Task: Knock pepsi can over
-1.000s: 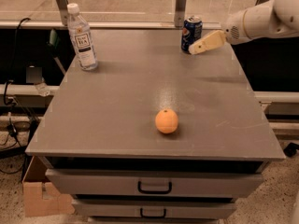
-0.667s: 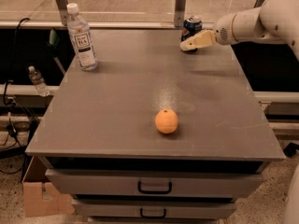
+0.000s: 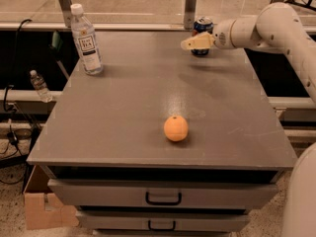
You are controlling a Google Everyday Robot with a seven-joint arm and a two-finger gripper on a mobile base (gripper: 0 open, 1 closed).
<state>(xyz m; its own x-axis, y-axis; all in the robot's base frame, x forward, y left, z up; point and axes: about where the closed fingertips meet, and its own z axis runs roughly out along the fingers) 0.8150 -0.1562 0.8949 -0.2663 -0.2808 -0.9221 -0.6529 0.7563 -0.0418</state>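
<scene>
The pepsi can (image 3: pixel 203 25) is dark blue with a silver top and stands upright at the far right of the grey table (image 3: pixel 138 88). My gripper (image 3: pixel 187 44), cream-coloured on a white arm coming in from the right, lies across the front of the can and hides its middle. The gripper's tip points left and reaches just past the can's left side. I cannot tell whether it touches the can.
A clear plastic bottle with a white cap (image 3: pixel 86 38) stands at the far left of the table. An orange fruit (image 3: pixel 176 128) lies near the front middle. Drawers (image 3: pixel 163 196) sit under the tabletop. A cardboard box (image 3: pixel 44 211) is on the floor at left.
My gripper has swung left, from the can's right side to across its front. The can still stands upright. The bottle and fruit have not moved.
</scene>
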